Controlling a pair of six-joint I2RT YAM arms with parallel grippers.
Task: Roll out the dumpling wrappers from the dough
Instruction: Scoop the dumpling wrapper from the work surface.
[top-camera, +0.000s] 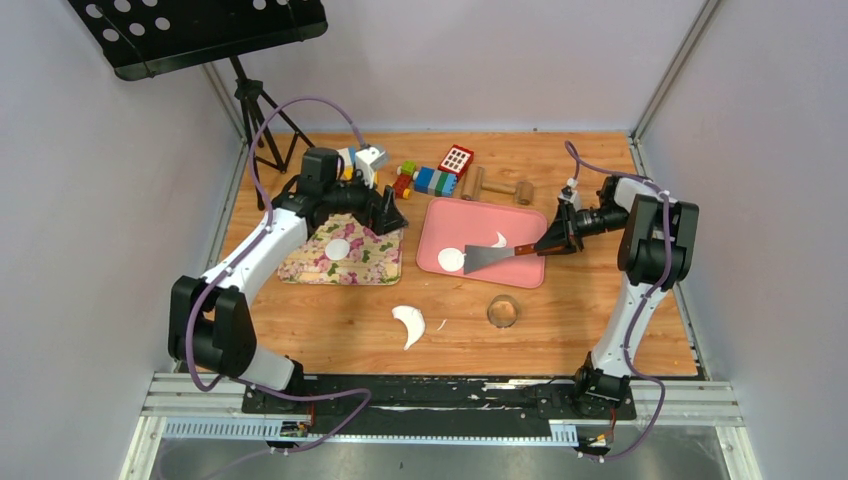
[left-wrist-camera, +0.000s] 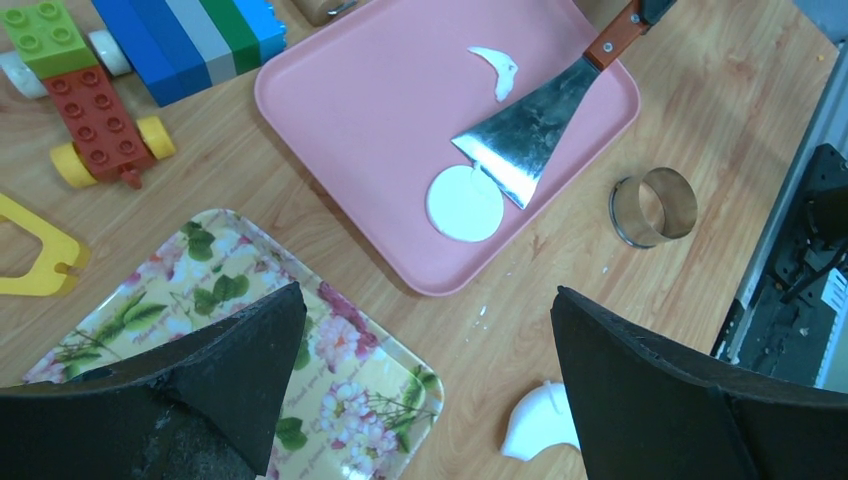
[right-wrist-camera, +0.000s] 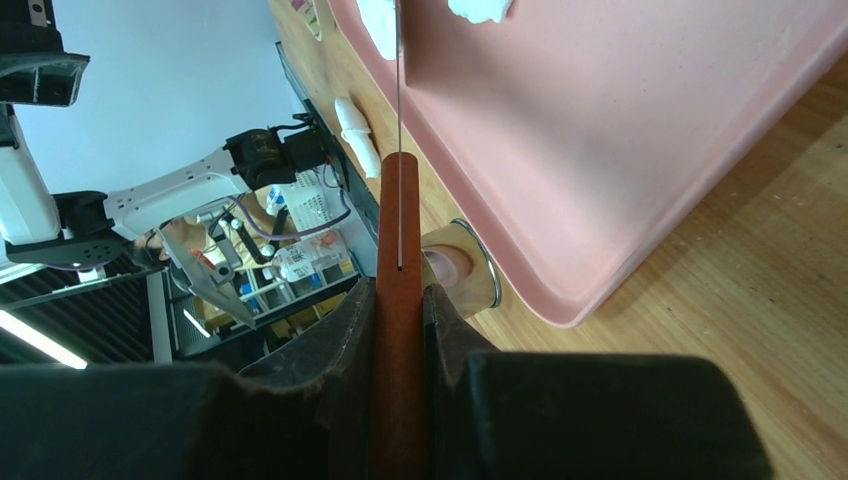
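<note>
A round white dumpling wrapper (top-camera: 451, 259) (left-wrist-camera: 465, 203) lies at the near left of the pink tray (top-camera: 520, 272) (left-wrist-camera: 350, 110). My right gripper (top-camera: 553, 243) (right-wrist-camera: 400, 290) is shut on the red-brown handle of a metal spatula (top-camera: 487, 258) (left-wrist-camera: 520, 135), whose blade edge rests at the wrapper's rim. A small dough scrap (top-camera: 498, 239) (left-wrist-camera: 497, 70) sits farther back on that tray. A crescent of dough (top-camera: 409, 324) (left-wrist-camera: 540, 420) lies on the table. Another wrapper (top-camera: 338, 249) rests on the floral tray (top-camera: 300, 268) (left-wrist-camera: 200, 290). My left gripper (top-camera: 385, 213) (left-wrist-camera: 428, 295) hangs open over that tray's right corner, holding nothing.
A metal ring (top-camera: 503, 312) (left-wrist-camera: 655, 205) (right-wrist-camera: 465, 265) stands on the table in front of the pink tray. Toy blocks (top-camera: 430, 180) (left-wrist-camera: 190, 35) and a wooden rolling pin (top-camera: 495, 187) lie at the back. A music stand (top-camera: 200, 30) stands at the back left.
</note>
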